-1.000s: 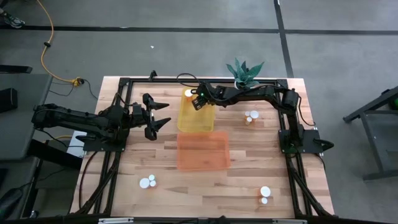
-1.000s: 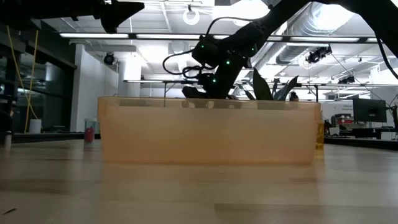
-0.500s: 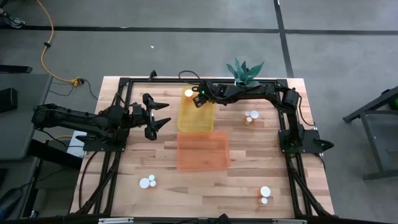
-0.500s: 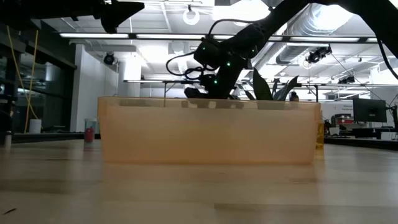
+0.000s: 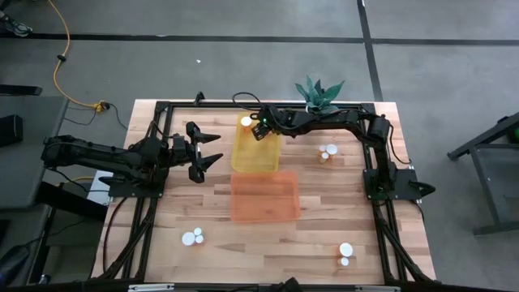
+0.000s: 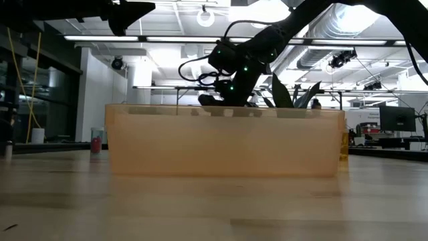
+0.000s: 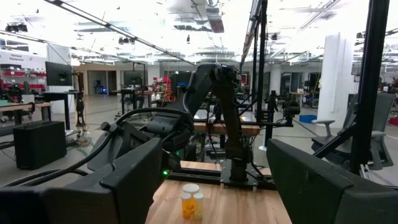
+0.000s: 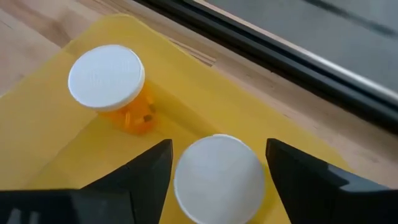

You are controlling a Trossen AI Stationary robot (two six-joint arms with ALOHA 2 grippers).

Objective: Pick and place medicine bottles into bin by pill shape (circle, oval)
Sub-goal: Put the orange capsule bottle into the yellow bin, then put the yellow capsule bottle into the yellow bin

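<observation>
My right gripper (image 5: 256, 132) reaches over the far end of the yellow bin (image 5: 255, 158) and is open around a medicine bottle with a large white cap (image 8: 219, 177). A second bottle (image 8: 112, 87), with an orange body and a white cap, stands on the bin's floor just beyond it; it also shows in the high view (image 5: 246, 122). My left gripper (image 5: 212, 147) hovers open and empty to the left of the yellow bin. More bottles stand in groups on the table at the right (image 5: 327, 152), the near left (image 5: 193, 237) and the near right (image 5: 345, 253). My right gripper is open with the bottle's white cap (image 8: 186, 180) between its two fingers, one on each side of the rim. The fingers come slanting down from the table's right side. The bottle stands upright, cap up; the cap hides its body and base.
An orange bin (image 5: 264, 197) lies at the table's middle, just near of the yellow one, and fills the low view (image 6: 224, 140). A potted plant (image 5: 319, 93) stands at the far edge. Black frame rails run along the table's edges.
My right gripper has shifted a little toward the table's right edge over the yellow bin's far end, then kept still.
</observation>
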